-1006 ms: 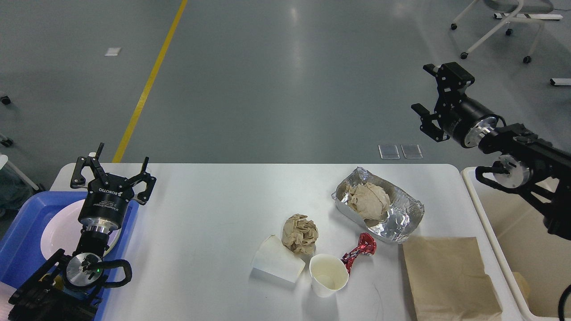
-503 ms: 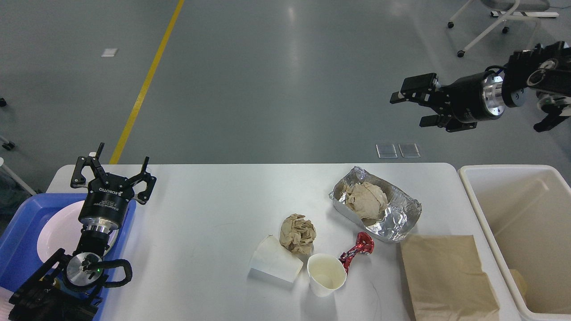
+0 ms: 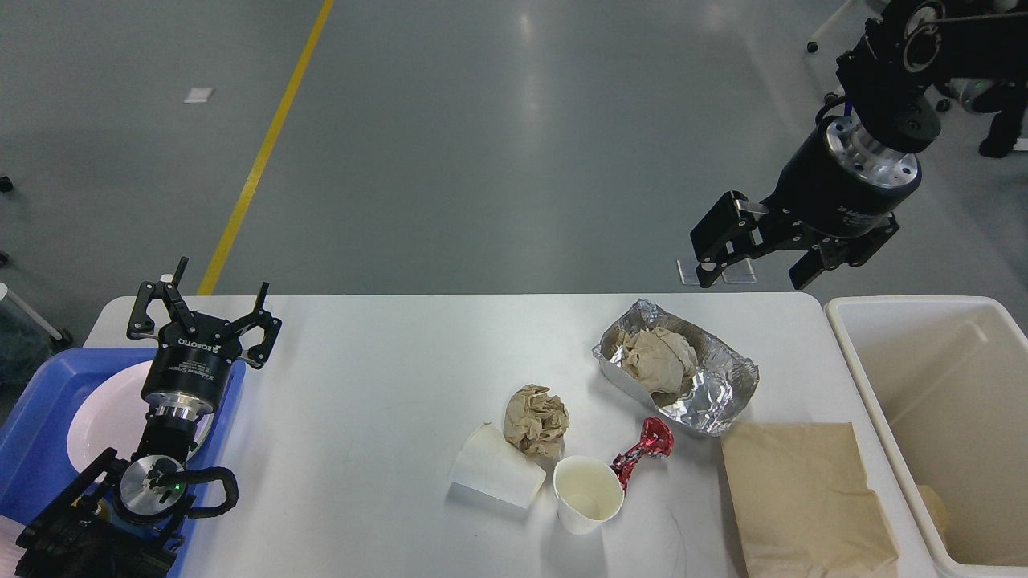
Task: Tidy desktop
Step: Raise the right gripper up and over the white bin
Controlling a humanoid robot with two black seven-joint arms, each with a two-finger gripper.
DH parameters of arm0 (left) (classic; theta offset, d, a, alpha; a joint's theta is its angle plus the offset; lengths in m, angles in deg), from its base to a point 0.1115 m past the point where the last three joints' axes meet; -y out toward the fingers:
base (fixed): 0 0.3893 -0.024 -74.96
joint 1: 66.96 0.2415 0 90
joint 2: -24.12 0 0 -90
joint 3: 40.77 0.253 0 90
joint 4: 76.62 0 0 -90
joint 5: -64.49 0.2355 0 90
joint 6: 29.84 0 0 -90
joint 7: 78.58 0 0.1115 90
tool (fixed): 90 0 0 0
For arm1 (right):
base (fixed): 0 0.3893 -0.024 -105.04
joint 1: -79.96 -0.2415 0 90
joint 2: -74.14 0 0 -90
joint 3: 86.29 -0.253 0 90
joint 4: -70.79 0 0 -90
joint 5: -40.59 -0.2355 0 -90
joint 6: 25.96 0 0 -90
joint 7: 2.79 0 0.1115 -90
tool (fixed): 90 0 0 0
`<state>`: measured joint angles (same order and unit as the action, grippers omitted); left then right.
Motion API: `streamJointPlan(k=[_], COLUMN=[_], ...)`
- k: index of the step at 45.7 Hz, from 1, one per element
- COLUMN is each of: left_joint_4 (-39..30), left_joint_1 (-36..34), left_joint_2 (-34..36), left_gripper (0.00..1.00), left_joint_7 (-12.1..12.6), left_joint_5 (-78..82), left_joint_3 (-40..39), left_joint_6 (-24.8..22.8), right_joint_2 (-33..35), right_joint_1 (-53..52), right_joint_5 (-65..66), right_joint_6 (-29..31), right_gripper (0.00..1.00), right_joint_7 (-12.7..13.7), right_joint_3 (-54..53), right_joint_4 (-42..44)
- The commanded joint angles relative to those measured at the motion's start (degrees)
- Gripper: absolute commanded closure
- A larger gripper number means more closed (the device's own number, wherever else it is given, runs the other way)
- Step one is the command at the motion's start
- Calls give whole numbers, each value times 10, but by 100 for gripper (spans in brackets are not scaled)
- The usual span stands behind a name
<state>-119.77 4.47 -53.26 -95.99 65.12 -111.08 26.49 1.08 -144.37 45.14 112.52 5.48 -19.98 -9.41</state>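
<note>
The white desktop [image 3: 385, 377] holds litter. A crumpled foil tray [image 3: 727, 393] with a brown paper wad [image 3: 658, 360] in it lies right of centre. A crumpled brown paper ball [image 3: 536, 419], a tipped white paper cup [image 3: 496, 477], an upright white paper cup [image 3: 589, 493] and a red foil wrapper [image 3: 642, 453] lie at the front middle. A flat brown paper bag [image 3: 803, 498] lies at the front right. My right gripper [image 3: 756, 271] is open and empty, pointing down above the table's far right edge. My left gripper [image 3: 202, 303] is open and empty at the far left.
A blue tray [image 3: 32, 417] with a white plate [image 3: 104, 417] sits at the left edge, under my left arm. A cream bin [image 3: 923, 377] stands beside the table's right end. A chair base stands on the grey floor at top right.
My right arm swung from the right side up and over, and its gripper now points down above the table's far right edge. The left arm has not moved.
</note>
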Motion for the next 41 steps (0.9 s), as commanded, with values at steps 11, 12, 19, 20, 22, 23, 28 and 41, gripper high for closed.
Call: streamJointPlan(k=[11,12,19,20,22,23,28,41], left_joint_4=[0,0,0,0,0,0,0,0], left_joint_1=[0,-1,-1,-1,-1,0,-1,-1], left_joint_2=[0,0,0,0,0,0,0,0], left_gripper=[4,4,4,4,4,4,4,4], left_joint_7=[0,0,1,1,1,1,1,0], left_joint_5=[0,0,0,0,0,0,0,0], left_joint_3=[0,0,0,-1,0,-1,-1,0], left_joint_6=[-1,0,0,0,0,-1,-1,0], right_joint_2=[-21,-21,-11,-9,-5,-4,11,35], right_joint_1=[-117,-117,-117,-117,-116,-115,-109,-89], right_joint_5=[-101,-103,-104,-105,-109,-111,-112,-106], right_joint_6=[-63,-67,-74,-74,-74,-73,-74,-77], right_gripper=[0,0,0,0,0,0,0,1], right_joint_7=[81,84,87,87,86,86,83,74], right_joint_3=[77,77,80,80,81,82,104,128], right_joint_4=[-161,-166,-170,-170,-171,-170,-170,-168])
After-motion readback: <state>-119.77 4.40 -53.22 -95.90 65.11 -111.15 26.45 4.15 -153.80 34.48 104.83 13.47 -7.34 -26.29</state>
